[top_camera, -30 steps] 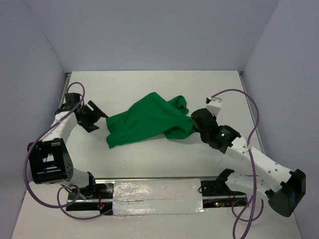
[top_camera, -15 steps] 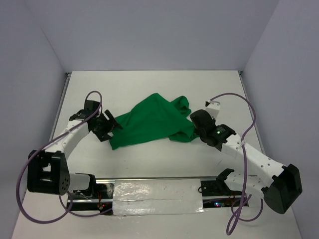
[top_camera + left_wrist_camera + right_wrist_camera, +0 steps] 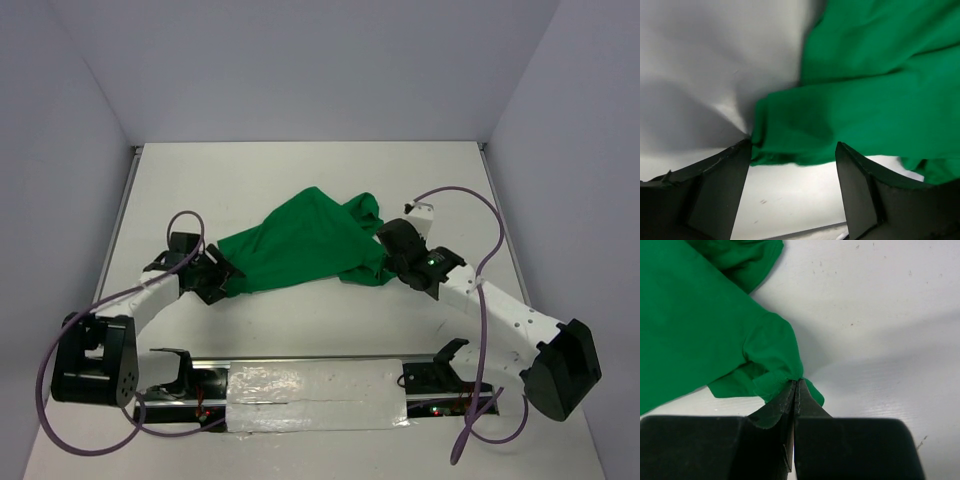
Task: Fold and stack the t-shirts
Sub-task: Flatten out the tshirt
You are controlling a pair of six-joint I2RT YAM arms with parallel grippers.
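A plain bright green t-shirt (image 3: 300,240) lies crumpled across the middle of the white table. My left gripper (image 3: 222,278) is low at the shirt's near-left corner, its jaws open. In the left wrist view that corner of the t-shirt (image 3: 805,130) sits just ahead of the two black fingers (image 3: 720,190), with bare table between them. My right gripper (image 3: 385,262) is at the shirt's right end, shut on a bunched fold of the t-shirt (image 3: 772,360), which the closed fingers (image 3: 790,405) pinch at their tips.
Grey walls enclose the table (image 3: 300,170) on the left, back and right. A taped metal rail (image 3: 315,385) with both arm bases runs along the near edge. Purple cables (image 3: 480,215) loop off each arm.
My left arm has swung in from the far left and down to the shirt's near-left corner. The right gripper has come down slightly with its fold, and the shirt has shifted a little.
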